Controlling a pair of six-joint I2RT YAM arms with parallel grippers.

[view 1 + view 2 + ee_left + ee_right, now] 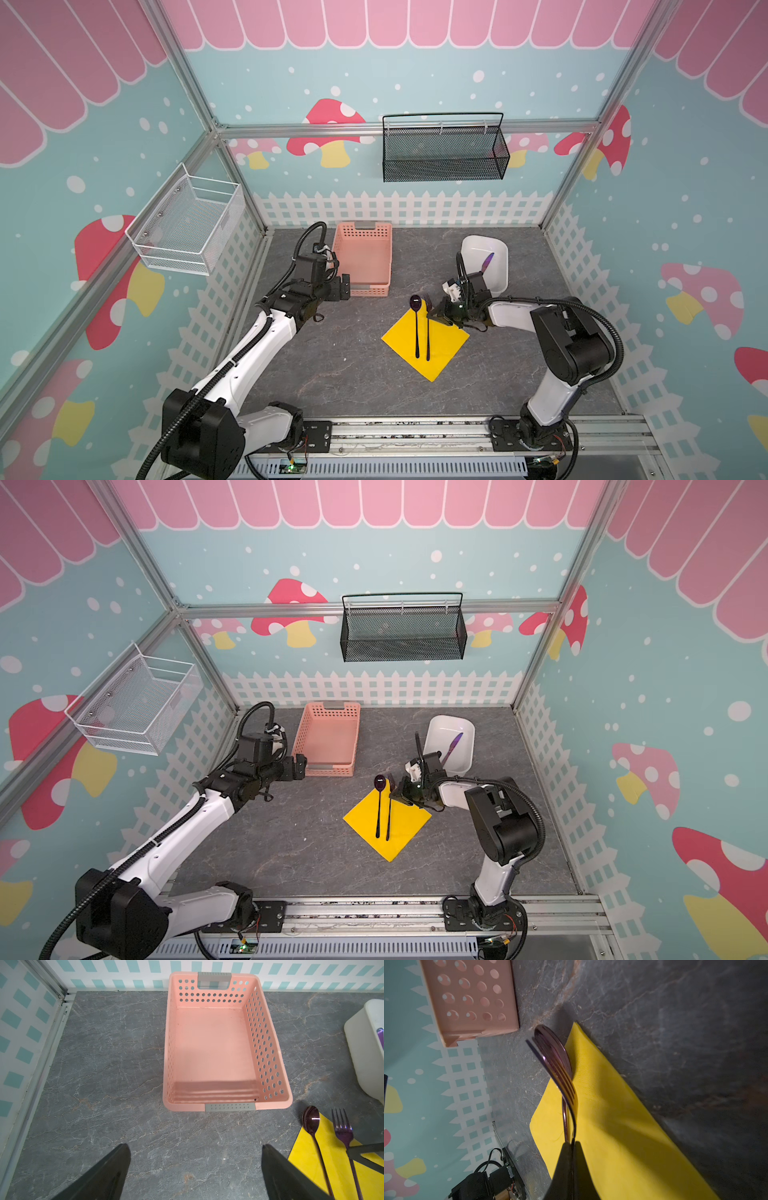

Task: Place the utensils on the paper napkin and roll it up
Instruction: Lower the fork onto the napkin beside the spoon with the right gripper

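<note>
The yellow paper napkin [446,345] [409,825] lies flat on the grey table, turned like a diamond. On it, side by side, lie the dark purple spoon [417,328] [311,1122] and fork [428,343] [342,1131], their heads reaching past the napkin's far corner. My right gripper [434,316] [573,1142] is shut on the fork's neck [566,1086], low over the napkin [612,1126]. The knife [487,262] [455,742] leans in the white tub [500,253]. My left gripper [344,286] [195,1147] hangs open and empty by the pink basket.
A pink perforated basket [363,232] [228,1106] stands at the back, left of the middle, with the white tub [468,729] to its right. A black mesh basket [444,153] hangs on the back wall and a white wire basket [187,220] on the left wall.
</note>
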